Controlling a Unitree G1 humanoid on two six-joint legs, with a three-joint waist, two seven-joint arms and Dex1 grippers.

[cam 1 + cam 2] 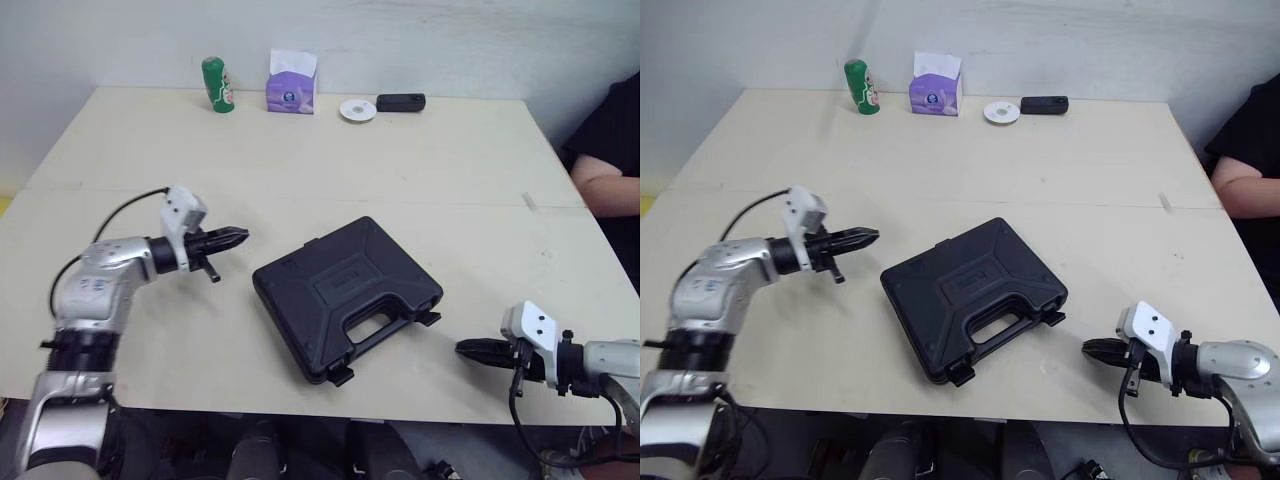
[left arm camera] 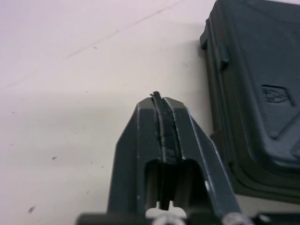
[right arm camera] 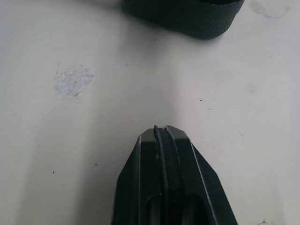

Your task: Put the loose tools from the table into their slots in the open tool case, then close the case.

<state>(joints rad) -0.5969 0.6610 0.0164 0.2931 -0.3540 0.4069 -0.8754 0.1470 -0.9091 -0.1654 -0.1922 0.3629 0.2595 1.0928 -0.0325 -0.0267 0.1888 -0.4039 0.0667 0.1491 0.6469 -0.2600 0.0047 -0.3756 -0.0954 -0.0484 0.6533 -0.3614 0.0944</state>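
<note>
- Left eye view: the case [image 1: 346, 295] lies flat on the table [image 1: 420, 170] with its lid down, turned at an angle, its handle [image 1: 375, 325] on the side nearest me.
- Two latch tabs stick out from that handle edge, one [image 1: 340, 376] at the near corner and one [image 1: 430, 318] toward my right.
- My left gripper [image 1: 238, 236] hovers over the table just left of the case, pointing at it. Its fingers are pressed together with nothing between them.
- Left wrist view: those closed fingertips sit over bare tabletop, with the case's edge close beside them and not touching.
- My right gripper [image 1: 462, 347] is low over the table's near edge, to the right of the case and apart from it, pointing toward the handle side. Its fingers are also pressed together and empty.
- Right wrist view: a rounded corner of the case lies ahead of the fingertips, with bare table in between.
- Along the far edge stand a green can [image 1: 217, 85] and a tissue box [image 1: 291, 85], with a white disc [image 1: 357, 110] and a black device [image 1: 401, 102] beside them.
- A person's arm [image 1: 607, 185] rests at the table's right side.
</note>
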